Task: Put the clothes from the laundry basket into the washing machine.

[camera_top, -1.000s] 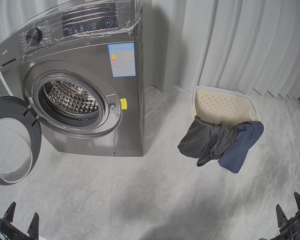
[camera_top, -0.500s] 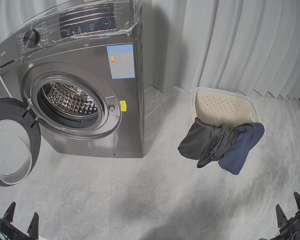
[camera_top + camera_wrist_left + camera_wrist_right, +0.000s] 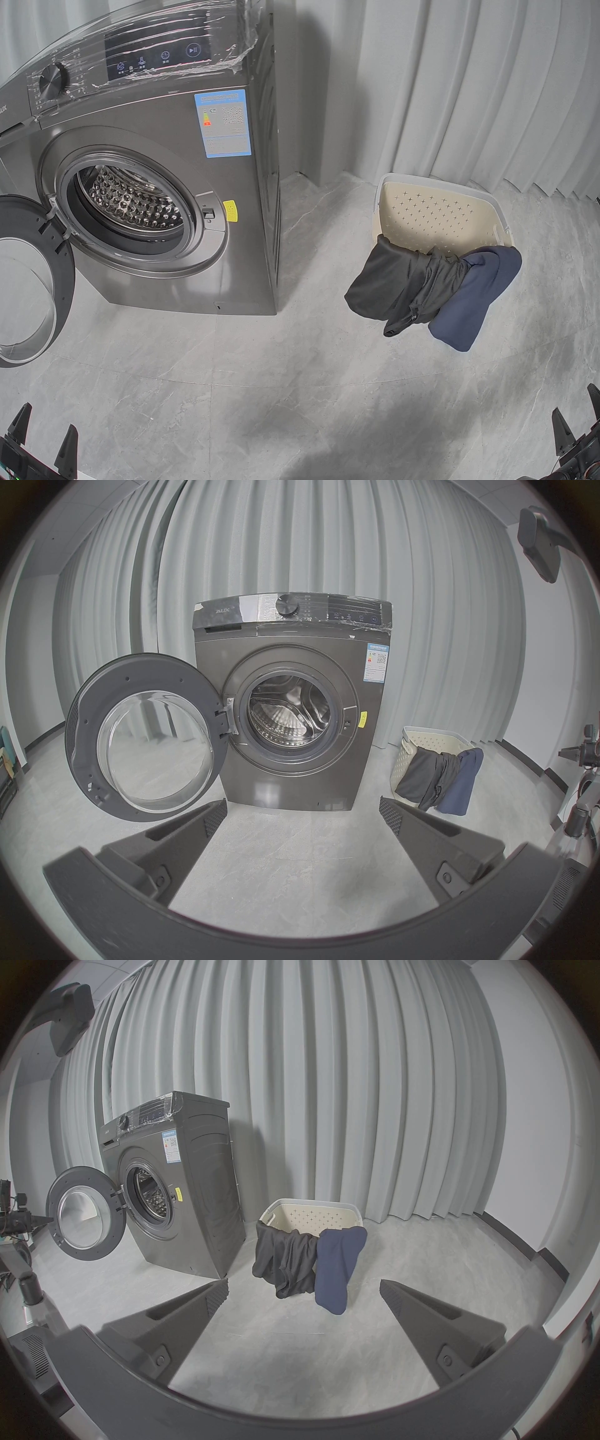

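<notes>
A grey front-loading washing machine stands at the left with its round door swung wide and the drum bare. To its right a cream laundry basket sits on the floor before the curtain. A dark grey garment and a navy garment hang over its front rim. My left gripper is low at the near left and my right gripper low at the near right, both open, holding nothing and far from the basket. The machine and basket also appear from the wrists.
Pale pleated curtains run behind the machine and basket. Grey tiled floor lies open between me, the machine and the basket. The swung door juts out over the floor at the left.
The whole head view has shifted, so machine and basket sit slightly further left than before; the camera moved. Clothes, door and both grippers look unchanged.
</notes>
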### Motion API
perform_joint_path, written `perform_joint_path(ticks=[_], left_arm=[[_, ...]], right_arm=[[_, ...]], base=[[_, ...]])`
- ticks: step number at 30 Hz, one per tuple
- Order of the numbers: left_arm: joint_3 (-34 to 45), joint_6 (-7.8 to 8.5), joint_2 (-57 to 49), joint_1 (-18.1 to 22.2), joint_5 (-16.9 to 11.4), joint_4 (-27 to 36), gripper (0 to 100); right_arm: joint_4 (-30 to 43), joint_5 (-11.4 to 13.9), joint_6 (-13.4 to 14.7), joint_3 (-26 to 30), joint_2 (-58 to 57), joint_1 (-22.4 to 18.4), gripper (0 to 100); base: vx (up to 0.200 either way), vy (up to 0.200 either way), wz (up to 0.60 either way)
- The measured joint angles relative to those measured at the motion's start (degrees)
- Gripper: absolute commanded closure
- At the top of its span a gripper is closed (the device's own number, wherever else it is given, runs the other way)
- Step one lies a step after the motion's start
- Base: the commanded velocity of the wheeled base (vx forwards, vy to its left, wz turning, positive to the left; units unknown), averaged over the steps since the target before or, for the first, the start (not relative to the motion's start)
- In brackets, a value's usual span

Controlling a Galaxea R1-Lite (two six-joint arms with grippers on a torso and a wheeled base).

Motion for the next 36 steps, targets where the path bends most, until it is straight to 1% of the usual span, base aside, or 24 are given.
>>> perform_joint_path(ticks=[19,29,36], left_arm=[[0.0,0.00,0.0,0.0,0.0,0.1,0],[0.0,-0.05,0.0,0.0,0.0,0.1,0],[0.0,-0.11,0.0,0.0,-0.1,0.0,0]], right_arm=[[0.0,-0.5,-0.1,0.0,0.0,-0.1,0],[0.0,-0.6,0.0,0.0,0.0,-0.1,0],[0.0,-0.6,0.0,0.0,0.0,-0.1,0]], base=[[0.000,-0.200,0.00],[0.000,0.000,0.00],[0.200,0.000,0.00]])
